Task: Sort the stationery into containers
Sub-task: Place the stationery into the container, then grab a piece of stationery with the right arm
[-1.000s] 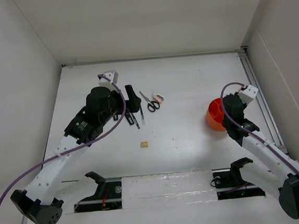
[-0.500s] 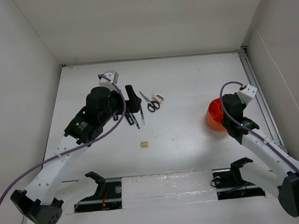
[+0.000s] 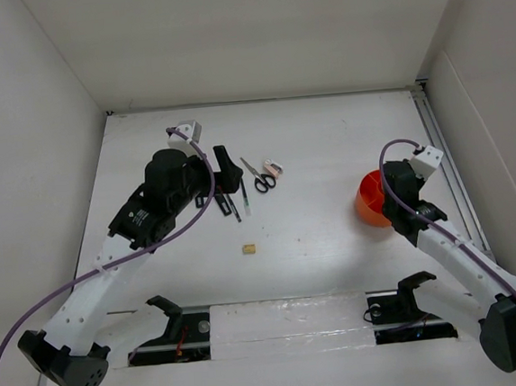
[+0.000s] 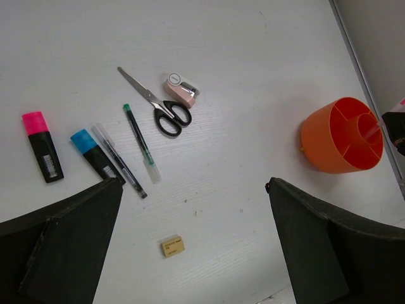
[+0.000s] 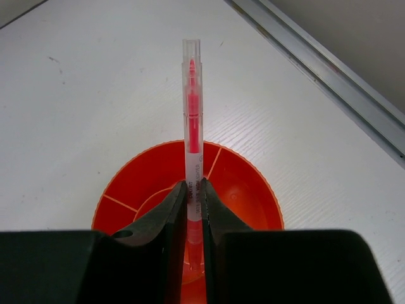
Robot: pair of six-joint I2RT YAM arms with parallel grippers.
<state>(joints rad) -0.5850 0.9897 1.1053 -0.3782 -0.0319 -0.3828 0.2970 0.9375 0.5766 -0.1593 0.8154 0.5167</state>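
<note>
My right gripper (image 5: 193,190) is shut on the thin red-orange pen (image 5: 191,120) and holds it upright, its lower end inside the middle of the orange cup (image 5: 243,183). In the top view the right gripper (image 3: 388,192) is over the cup (image 3: 365,204). My left gripper (image 4: 193,183) is open and empty, hovering above the table. Below it lie the pink marker (image 4: 39,145), blue marker (image 4: 90,155), a dark pen (image 4: 120,166), a green-tipped pen (image 4: 140,134), the scissors (image 4: 161,111), the pinkish-white piece (image 4: 181,90) and the tan eraser (image 4: 172,246).
The stationery lies grouped left of centre (image 3: 258,175), with the eraser (image 3: 248,247) apart, nearer the arms. A metal rail (image 5: 329,69) runs along the table's right edge beside the cup. White walls close in the table on three sides.
My left arm has hardly moved. My right gripper has shifted only a little over the cup, still holding the pen.
</note>
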